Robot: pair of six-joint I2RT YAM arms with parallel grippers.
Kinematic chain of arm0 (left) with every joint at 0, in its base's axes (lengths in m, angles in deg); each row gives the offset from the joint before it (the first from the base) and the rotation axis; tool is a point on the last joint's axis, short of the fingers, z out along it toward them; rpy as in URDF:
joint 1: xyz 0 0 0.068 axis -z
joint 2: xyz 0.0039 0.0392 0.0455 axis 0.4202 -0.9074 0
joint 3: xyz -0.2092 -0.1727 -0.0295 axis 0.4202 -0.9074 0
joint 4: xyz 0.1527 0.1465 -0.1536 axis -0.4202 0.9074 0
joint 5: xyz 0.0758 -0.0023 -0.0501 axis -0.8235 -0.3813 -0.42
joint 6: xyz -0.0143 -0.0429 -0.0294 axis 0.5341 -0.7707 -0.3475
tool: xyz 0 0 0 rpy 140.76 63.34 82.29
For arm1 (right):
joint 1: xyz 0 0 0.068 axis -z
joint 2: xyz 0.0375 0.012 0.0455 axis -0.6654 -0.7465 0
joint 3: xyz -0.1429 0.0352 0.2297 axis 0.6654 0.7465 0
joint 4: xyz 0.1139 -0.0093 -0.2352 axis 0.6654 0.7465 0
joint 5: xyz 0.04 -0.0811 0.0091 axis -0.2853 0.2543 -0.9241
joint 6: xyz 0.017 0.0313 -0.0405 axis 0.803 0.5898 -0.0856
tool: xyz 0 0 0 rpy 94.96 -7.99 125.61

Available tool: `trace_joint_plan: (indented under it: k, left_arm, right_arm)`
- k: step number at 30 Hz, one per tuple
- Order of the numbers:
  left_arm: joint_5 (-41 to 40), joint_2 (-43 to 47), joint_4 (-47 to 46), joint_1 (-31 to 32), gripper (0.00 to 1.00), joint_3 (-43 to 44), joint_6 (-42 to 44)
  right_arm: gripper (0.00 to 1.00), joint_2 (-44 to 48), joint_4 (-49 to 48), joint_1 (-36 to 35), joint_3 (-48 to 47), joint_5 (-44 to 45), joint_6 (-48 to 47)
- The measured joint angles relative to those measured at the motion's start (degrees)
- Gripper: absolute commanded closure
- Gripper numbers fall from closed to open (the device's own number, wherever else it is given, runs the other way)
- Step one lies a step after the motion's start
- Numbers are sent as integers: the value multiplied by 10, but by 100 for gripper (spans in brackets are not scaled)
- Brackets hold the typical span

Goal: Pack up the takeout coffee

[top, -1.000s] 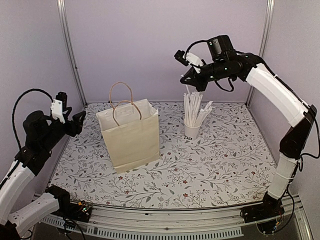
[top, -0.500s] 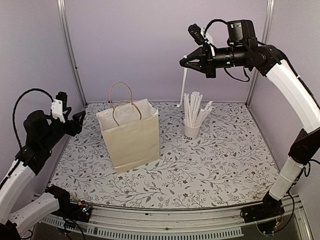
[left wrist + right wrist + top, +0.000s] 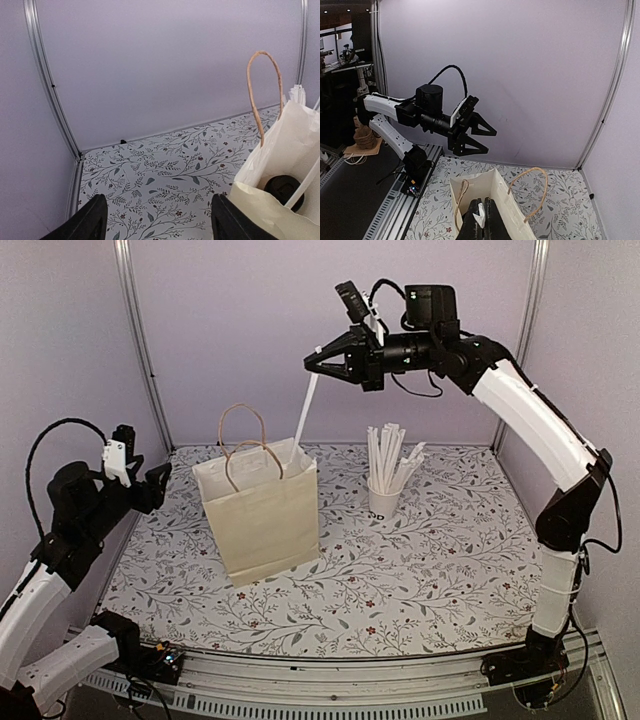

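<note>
The takeout coffee sits inside the cream paper bag; only its black lid shows, in the left wrist view. My right gripper is high above the bag and shut on the top of a long white straw. The straw hangs down with its lower end at the bag's mouth, and it slants beside the lid in the left wrist view. In the right wrist view the fingers pinch the straw's end over the open bag. My left gripper is open and empty, left of the bag.
A white cup full of long white straws stands right of the bag, near the back. The bag's looped handles stand up. Purple walls close in the back and sides. The left arm shows in the right wrist view.
My right arm has swung left, carrying the straw from above the straw cup to above the bag. The straw's lower end now reaches the bag's mouth. The left arm has not moved.
</note>
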State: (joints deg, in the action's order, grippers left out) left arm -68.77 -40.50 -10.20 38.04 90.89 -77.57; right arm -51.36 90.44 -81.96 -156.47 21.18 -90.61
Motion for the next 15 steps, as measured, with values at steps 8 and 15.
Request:
trace_joint_plan:
  k: [8, 15]
  left_arm:
    - [5, -1, 0, -1, 27, 0, 0]
    - [6, -1, 0, -1, 27, 0, 0]
  right_arm:
    - [100, -102, -75, -42, -3, -25, 84]
    - [100, -147, -189, -57, 3, -48, 202]
